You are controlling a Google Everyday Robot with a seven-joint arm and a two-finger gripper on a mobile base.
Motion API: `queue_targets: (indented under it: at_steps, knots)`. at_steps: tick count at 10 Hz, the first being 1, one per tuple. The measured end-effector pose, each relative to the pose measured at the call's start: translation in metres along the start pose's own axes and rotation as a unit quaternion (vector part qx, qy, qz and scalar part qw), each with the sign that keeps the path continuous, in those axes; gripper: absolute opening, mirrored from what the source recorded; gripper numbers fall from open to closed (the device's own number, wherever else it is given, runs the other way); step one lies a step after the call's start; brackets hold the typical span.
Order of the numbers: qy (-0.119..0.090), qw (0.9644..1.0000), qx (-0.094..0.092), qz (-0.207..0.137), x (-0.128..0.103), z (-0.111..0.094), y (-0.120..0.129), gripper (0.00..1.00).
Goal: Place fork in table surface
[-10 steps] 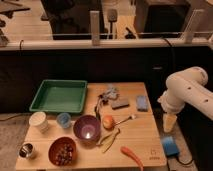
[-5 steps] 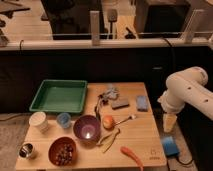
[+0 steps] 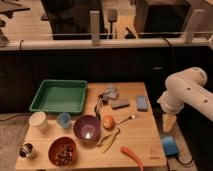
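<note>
Light-wood table surface (image 3: 145, 135), rectangular, pale grain; we enter it as the bearer of all that follows.

Item, fork (image 3: 126, 119): slim and pale, lying flat on bare wood right of centre. Its lower end is just beside an orange round fruit (image 3: 108, 121), near the purple bowl (image 3: 86, 128). Long axis: we read a shallow diagonal, rising from the fruit toward the table's right edge. Which end carries the tines we cannot tell.

Item, gripper (image 3: 169, 121): a pale tip pointing down from the white arm (image 3: 187, 92), outside the table's right edge and roughly level with the fork. How far open it stands we cannot tell; the fork is not in it, and we see nothing else held.

Relation, as we judge it: the fork lies well apart from the gripper, inward across the right edge, its upper end pointing roughly back at the gripper. A reach would run nearly along that line, so we expect the wrist must turn to close across the axis.

Neighbours, noted: yellow-green peel (image 3: 110, 139) and carrot (image 3: 131, 154) in front of the fork; blue sponge (image 3: 142, 102) behind it; green tray (image 3: 59, 96) well apart, far side.
</note>
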Motion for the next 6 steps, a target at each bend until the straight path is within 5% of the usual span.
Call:
queue_targets:
  at_steps: [2,6]
  knots:
    - [0.003,0.9996,0.002,-0.028,-0.029,0.009,-0.002,0.8]
    - [0.001,0.9985,0.004,-0.055,-0.045,0.018,-0.003,0.8]
